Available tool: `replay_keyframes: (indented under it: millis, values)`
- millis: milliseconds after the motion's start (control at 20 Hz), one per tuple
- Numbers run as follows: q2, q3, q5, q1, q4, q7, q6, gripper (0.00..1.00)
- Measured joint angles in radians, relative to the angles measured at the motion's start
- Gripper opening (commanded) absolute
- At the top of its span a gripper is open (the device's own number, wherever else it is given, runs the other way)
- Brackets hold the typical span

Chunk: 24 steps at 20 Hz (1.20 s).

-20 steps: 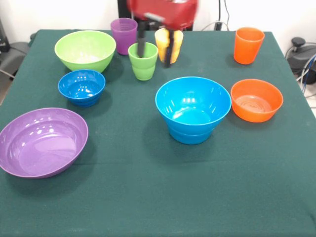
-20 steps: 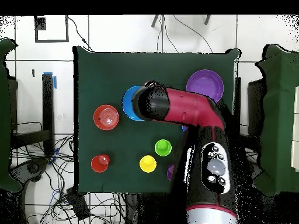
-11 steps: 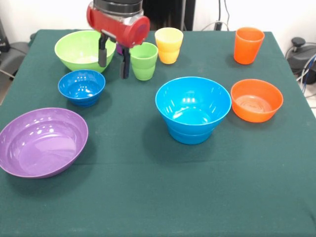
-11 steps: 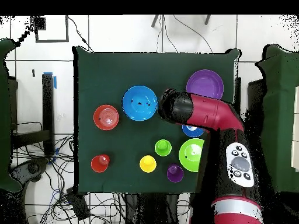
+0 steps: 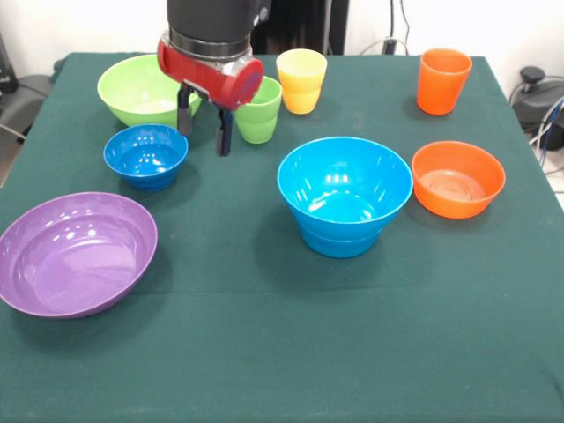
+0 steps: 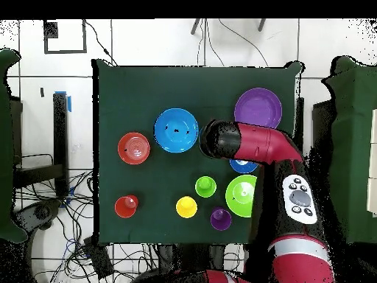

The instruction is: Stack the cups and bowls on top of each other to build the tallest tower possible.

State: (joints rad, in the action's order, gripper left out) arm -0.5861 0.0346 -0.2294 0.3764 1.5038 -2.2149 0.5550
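My gripper (image 5: 204,130) hangs open and empty above the cloth, between the small dark blue bowl (image 5: 146,155) and the green cup (image 5: 262,115), whose left side it hides. Behind it sits the large lime green bowl (image 5: 137,88). The yellow cup (image 5: 301,81) and orange cup (image 5: 443,81) stand along the back. The purple cup (image 6: 220,218) shows only in the overhead view. A large light blue bowl (image 5: 345,189) rests on a smaller light blue base at centre. The small orange bowl (image 5: 458,179) lies to its right, and the large purple bowl (image 5: 77,253) at front left.
Everything stands on a dark green cloth-covered table (image 5: 291,352). In the overhead view the red arm (image 6: 258,144) crosses over the dark blue bowl (image 6: 243,166) and hides the gripper. Cables lie on the floor around the table.
The gripper swung from over the yellow and green cups to the left in the front view, then dropped slightly. It stayed open; no cup or bowl moved.
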Motion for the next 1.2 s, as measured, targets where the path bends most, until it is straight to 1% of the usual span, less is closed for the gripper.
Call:
replay_keyframes:
  millis: [300, 750, 1000, 1200]
  values:
    - [0.037, 0.021, -0.038, 0.0, -0.001, 0.0, 0.0, 1.0]
    - [0.067, 0.041, -0.082, 0.003, -0.002, 0.0, 0.0, 1.0]
    - [0.059, 0.051, -0.09, 0.017, -0.001, 0.0, 0.0, 1.0]
    - [0.025, 0.053, -0.09, 0.027, -0.002, 0.0, 0.0, 1.0]
